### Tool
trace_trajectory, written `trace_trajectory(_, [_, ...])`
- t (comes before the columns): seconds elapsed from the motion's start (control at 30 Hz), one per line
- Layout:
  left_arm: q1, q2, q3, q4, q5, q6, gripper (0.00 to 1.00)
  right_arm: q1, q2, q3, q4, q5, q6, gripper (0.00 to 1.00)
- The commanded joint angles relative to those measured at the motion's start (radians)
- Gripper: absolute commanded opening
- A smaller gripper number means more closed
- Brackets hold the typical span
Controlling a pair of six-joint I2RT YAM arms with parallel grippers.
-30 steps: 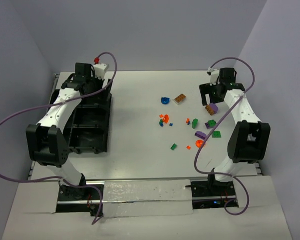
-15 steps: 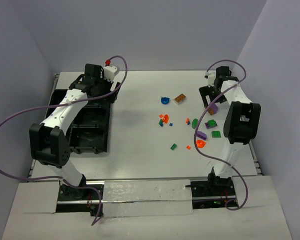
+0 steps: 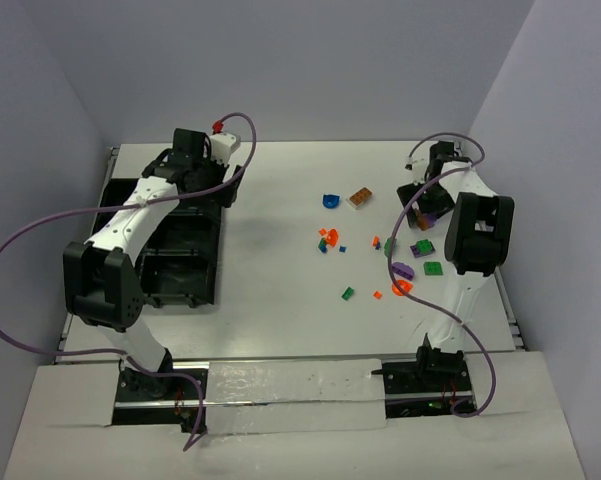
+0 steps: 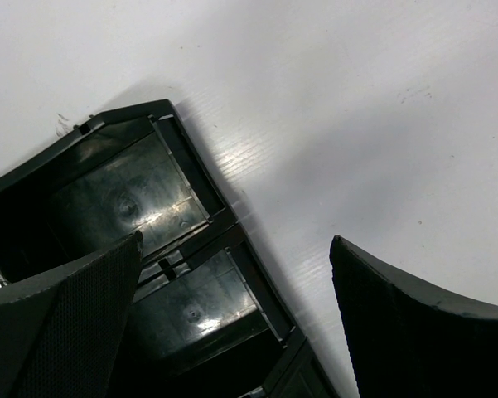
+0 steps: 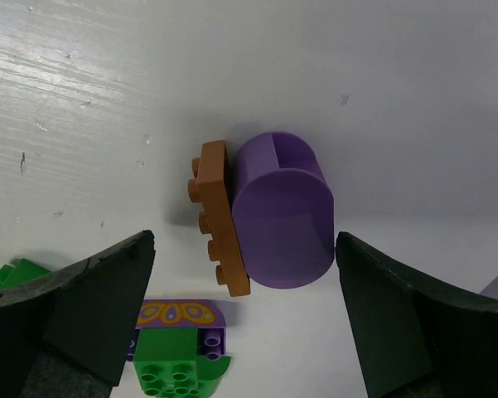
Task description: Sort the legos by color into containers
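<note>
The legos lie scattered right of centre: a blue one (image 3: 329,201), a brown one (image 3: 360,197), orange ones (image 3: 329,238), green ones (image 3: 348,293). My right gripper (image 3: 425,203) (image 5: 244,247) hangs open low over a purple rounded piece (image 5: 283,211) with a brown plate (image 5: 217,217) on edge against its left side; both sit between the fingers, untouched. A green brick on a purple piece (image 5: 176,358) lies just below. The black containers tray (image 3: 170,262) (image 4: 124,199) is at the left. My left gripper (image 3: 202,188) (image 4: 236,240) is open and empty above the tray's far right edge.
The compartments seen in the left wrist view hold nothing. White table (image 4: 356,99) spreads to the right of the tray. A purple piece (image 3: 402,269), a red-orange one (image 3: 400,287) and a green plate (image 3: 433,268) lie near the right arm. Purple cables loop from both arms.
The right arm has folded upward and its gripper has come down over the purple piece and brown plate. The left gripper has shifted a little to the right over the tray's far end.
</note>
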State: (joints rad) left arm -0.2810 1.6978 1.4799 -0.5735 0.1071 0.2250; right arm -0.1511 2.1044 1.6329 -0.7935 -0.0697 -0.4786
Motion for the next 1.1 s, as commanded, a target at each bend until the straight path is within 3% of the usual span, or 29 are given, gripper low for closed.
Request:
trace_trajectory(0.0, [0.001, 0.009, 0.06, 0.019, 0.044, -0.06, 0.98, -0.018, 0.026, 0.045, -0.013, -0.016, -0.004, 0.91])
trace_trajectory(0.37, [0.094, 0.031, 0.075, 0.045, 0.237, -0.19, 0.91, -0.018, -0.01, -0.004, 0.052, -0.042, 0.003, 0.64])
trace_trajectory(0.53, [0.107, 0.013, 0.05, 0.075, 0.276, -0.208, 0.9, -0.014, -0.043, 0.021, 0.044, -0.1, 0.003, 0.37])
trace_trajectory(0.6, [0.118, 0.013, 0.054, 0.078, 0.307, -0.216, 0.9, -0.01, -0.082, 0.025, 0.037, -0.161, 0.008, 0.21])
trace_trajectory(0.7, [0.137, 0.011, 0.072, 0.088, 0.366, -0.296, 0.9, 0.029, -0.173, 0.027, 0.059, -0.234, 0.052, 0.07])
trace_trajectory(0.87, [0.151, 0.017, 0.112, 0.12, 0.492, -0.416, 0.91, 0.199, -0.306, 0.014, 0.149, -0.283, 0.141, 0.0])
trace_trajectory(1.07, [0.151, 0.024, 0.135, 0.18, 0.615, -0.59, 0.9, 0.39, -0.436, -0.067, 0.349, -0.234, 0.256, 0.0])
